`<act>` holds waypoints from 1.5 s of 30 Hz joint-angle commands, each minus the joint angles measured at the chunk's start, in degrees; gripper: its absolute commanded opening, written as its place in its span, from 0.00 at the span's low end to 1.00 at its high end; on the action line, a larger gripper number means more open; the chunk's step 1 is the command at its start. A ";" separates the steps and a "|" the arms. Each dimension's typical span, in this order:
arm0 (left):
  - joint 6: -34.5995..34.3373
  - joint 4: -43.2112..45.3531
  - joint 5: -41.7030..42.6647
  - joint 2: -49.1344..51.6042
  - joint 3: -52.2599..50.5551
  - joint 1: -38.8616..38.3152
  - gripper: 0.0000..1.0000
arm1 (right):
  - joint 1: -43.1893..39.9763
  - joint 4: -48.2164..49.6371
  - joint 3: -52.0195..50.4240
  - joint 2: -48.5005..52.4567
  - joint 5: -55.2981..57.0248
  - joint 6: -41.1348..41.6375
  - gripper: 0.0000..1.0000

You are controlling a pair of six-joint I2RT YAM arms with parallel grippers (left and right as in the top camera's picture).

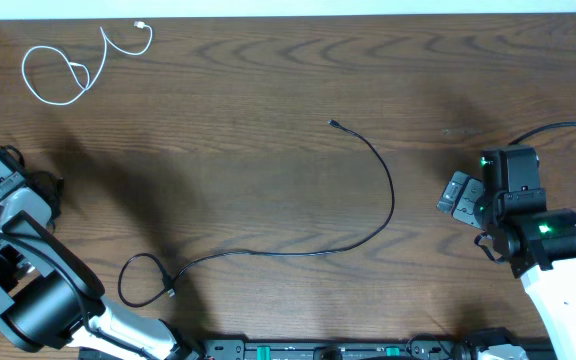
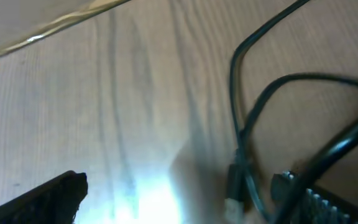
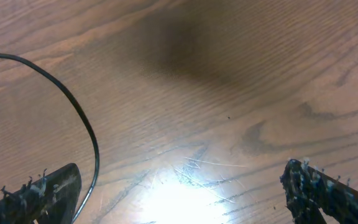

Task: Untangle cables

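Closest to the robot's base, the black cable point(image 1: 388, 215) ends in a small loop on the wooden table point(image 1: 268, 80), near the left arm. From there it runs right, then sweeps up in a wide arc to a free end near mid-table. It crosses nothing but itself, which suggests the sorting is largely done.

At the left edge, the left gripper point(image 2: 188, 202) sits low over the wood with its jaws set wide apart. Dark cabling with a small plug lies between them, nearer the right-hand finger. I cannot tell whether that is the black cable or the arm's own wiring, nor whether a finger touches it. Nothing looks pinched.

On the right side, the right gripper point(image 3: 179, 199) is also spread wide and holds nothing. Only bare wood and glare lie between its fingers. A curve of black cable passes just beside its left finger, not gripped.

Farthest away, in the back left corner, the white cable point(image 1: 58, 75) lies in its own loose coil, well apart from the black one. That placement reads as deliberate separation.
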 commanded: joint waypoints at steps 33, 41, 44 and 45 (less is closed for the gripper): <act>1.60 -0.02 55.84 -15.80 0.33 -4.44 0.98 | -0.39 -0.07 0.09 -0.35 0.50 0.66 0.99; -2.34 -13.77 69.02 -15.78 0.31 -12.24 0.99 | -0.39 -0.07 0.09 -0.35 0.50 0.66 0.99; -2.32 -22.08 68.85 -15.78 0.31 -18.01 0.98 | -0.39 -0.07 0.09 -0.35 0.50 0.66 0.99; -2.29 -24.06 68.85 -15.78 0.24 -19.87 0.99 | -0.39 -0.09 0.09 -0.35 0.50 0.66 0.99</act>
